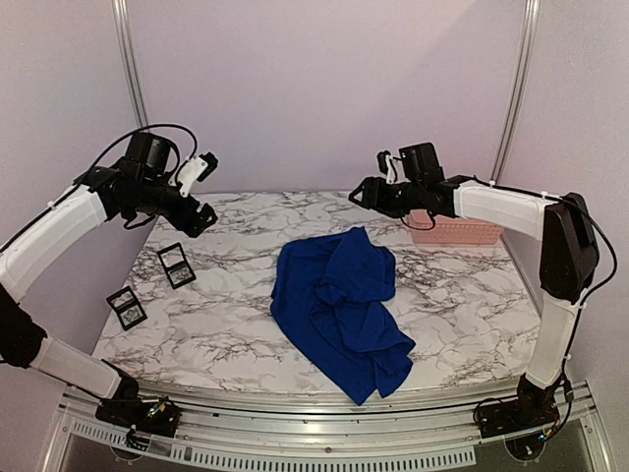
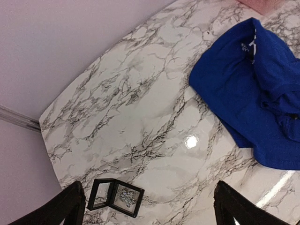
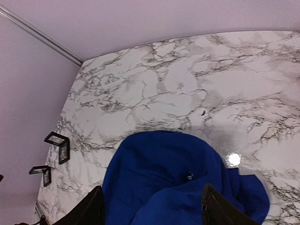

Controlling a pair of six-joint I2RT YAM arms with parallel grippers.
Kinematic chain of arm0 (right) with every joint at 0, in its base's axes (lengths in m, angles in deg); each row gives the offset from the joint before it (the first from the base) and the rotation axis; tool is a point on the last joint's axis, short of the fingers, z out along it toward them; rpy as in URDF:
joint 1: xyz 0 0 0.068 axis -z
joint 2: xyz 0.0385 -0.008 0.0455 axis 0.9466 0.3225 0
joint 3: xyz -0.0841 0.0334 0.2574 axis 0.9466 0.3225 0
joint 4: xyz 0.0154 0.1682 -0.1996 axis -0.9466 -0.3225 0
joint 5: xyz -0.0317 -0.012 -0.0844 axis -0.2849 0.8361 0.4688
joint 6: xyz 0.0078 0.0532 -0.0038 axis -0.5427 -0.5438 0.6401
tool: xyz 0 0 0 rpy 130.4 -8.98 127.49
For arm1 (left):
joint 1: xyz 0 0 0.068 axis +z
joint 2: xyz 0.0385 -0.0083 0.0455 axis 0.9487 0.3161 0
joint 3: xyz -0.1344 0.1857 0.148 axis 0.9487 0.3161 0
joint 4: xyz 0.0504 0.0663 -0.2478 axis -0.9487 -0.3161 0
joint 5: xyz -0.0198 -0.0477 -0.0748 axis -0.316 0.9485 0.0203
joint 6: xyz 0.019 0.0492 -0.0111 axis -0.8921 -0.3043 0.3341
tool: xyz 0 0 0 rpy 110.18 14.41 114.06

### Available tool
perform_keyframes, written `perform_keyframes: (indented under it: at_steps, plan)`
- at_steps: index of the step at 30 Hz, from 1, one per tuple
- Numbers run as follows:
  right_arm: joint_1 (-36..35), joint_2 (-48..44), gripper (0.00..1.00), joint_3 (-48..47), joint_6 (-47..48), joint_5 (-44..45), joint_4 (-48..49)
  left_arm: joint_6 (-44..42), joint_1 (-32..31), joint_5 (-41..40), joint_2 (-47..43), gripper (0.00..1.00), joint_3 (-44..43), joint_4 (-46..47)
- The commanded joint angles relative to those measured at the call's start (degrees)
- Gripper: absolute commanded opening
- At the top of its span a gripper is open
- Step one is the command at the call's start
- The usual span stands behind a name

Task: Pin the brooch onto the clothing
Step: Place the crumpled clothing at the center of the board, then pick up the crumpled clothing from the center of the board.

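The clothing (image 1: 342,300), a royal-blue T-shirt, lies crumpled in a heap on the marble table (image 1: 226,324); its print is mostly folded out of sight. The brooch (image 2: 125,197), silver and sparkly, rests in an open black hinged case (image 2: 101,193) on the table's left side. My left gripper (image 1: 201,218) hangs high above that side, open (image 2: 149,206), with the case just inside its left finger (image 2: 65,208) in the left wrist view. My right gripper (image 1: 359,195) hovers above the shirt's far edge, jaws apart (image 3: 152,208), with only the blue cloth (image 3: 164,178) below them.
Two black cases (image 1: 177,264) (image 1: 126,306) stand near the table's left edge, also seen in the right wrist view (image 3: 58,145) (image 3: 42,173). A pink basket (image 1: 454,230) sits at the back right. Walls close in behind and beside the table.
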Motion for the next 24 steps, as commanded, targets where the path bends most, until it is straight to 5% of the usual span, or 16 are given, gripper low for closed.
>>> perform_keyframes:
  at_steps: [1,7,14,24]
  plan:
    - [5.07,3.8,0.71,-3.21,1.99,7.61,-13.46,-3.2,-4.39,-0.59,1.49,0.96,2.52,-1.78]
    - [1.79,-4.53,0.71,3.67,18.51,5.01,-13.59,-4.14,-5.83,1.32,1.86,0.95,5.78,-2.26]
    - [-10.39,-9.87,0.66,15.44,33.44,2.83,-12.35,-6.8,-12.82,1.32,5.95,0.89,13.2,3.85]
    - [-16.14,-9.05,0.68,24.85,42.67,9.37,-3.07,-17.61,-23.19,-6.1,17.62,0.98,17.92,21.36]
